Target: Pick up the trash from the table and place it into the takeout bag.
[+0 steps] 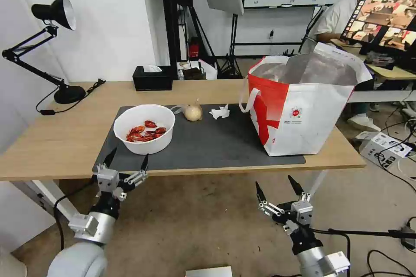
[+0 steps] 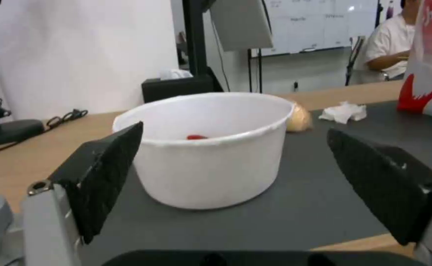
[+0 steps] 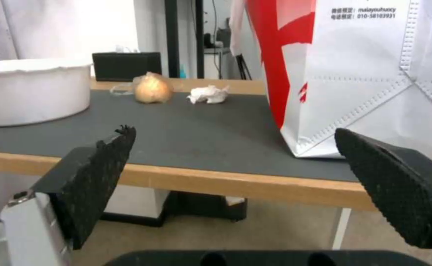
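A white round bowl (image 1: 144, 128) (image 2: 207, 147) (image 3: 31, 90) with red crayfish shells sits on the left of the dark grey mat (image 1: 208, 142). To the right of the bowl lie a beige knotted lump (image 1: 193, 112) (image 2: 298, 118) (image 3: 152, 88) and a crumpled white tissue (image 1: 220, 112) (image 2: 344, 112) (image 3: 208, 94). The white-and-red takeout bag (image 1: 303, 103) (image 3: 363, 74) stands open at the table's right end. My left gripper (image 1: 126, 160) (image 2: 235, 177) is open at the table's front edge, just before the bowl. My right gripper (image 1: 277, 186) (image 3: 235, 173) is open, below the table edge in front of the bag.
A black tissue box (image 1: 152, 78) and a black desk lamp (image 1: 52, 47) stand at the back of the light-wood table (image 1: 52, 138). Cables and a white box (image 1: 383, 147) lie on the floor to the right. A monitor (image 1: 383, 12) stands behind the bag.
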Controlling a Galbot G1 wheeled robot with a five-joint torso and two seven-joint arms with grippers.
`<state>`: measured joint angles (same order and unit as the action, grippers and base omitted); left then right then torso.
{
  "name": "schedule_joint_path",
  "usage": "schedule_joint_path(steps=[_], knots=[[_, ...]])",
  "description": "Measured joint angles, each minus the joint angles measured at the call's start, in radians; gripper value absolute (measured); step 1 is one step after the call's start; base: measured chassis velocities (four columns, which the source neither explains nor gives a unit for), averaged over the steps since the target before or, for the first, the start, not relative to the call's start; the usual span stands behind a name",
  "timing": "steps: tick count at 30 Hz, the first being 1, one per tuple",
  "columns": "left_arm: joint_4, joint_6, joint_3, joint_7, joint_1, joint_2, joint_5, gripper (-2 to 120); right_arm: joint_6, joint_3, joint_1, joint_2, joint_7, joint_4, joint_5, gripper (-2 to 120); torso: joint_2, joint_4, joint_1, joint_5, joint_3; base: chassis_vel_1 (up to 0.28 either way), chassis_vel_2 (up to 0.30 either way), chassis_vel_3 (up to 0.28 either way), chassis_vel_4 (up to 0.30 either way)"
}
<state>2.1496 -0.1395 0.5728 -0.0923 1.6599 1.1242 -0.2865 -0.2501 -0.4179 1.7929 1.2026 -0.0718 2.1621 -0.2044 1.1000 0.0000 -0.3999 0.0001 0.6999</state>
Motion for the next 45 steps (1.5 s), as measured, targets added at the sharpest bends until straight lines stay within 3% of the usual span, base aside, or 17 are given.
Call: schedule_joint_path(steps=[31,45], knots=[[-0.063,0.006,-0.021,0.002,-0.022,0.011,0.008,100,0.04,0.068,-0.08,-0.026,0.0,-0.025,0.006,100,0.0,0.0,0.0,-0.0001,0.0,0.0,0.0,0.0,0.0],[-0.057,0.03,-0.02,0.002,-0.001,0.022,0.01,100,0.159,0.166,-0.251,-0.082,-0.019,0.017,-0.069,100,0.0,0.0002,0.0,-0.0001,0.0,0.0,0.0,0.0,0.0]])
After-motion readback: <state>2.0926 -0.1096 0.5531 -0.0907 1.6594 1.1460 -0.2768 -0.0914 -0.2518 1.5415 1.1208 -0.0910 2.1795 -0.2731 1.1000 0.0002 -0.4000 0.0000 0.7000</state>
